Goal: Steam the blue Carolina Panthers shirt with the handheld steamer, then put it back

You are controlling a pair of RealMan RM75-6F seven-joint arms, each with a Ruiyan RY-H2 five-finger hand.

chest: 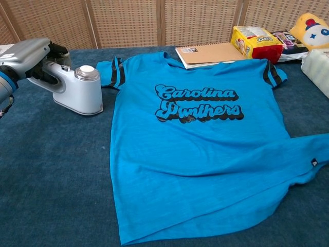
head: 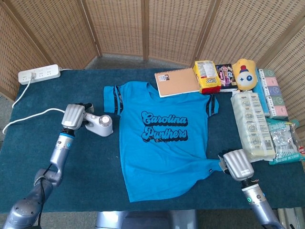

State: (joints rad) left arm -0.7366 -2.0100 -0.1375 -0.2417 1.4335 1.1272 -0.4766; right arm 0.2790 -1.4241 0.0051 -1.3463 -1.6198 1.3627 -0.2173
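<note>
Blue table [head: 28, 157]: left robot hand [head: 74, 116] gripping steamer [head: 99, 125]

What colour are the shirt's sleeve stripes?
Black stripes on the blue shirt; clearest in the chest view.

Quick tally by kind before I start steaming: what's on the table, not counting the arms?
Clothing: 1, the blue shirt
Appliances: 1, the handheld steamer, gripped by the left hand
Power strips: 1
Notebooks: 1
Plush toys: 1, yellow
Packaged goods at the right: 6 that I can make out; the stack overlaps, so this is approximate
Total: about 11
</note>
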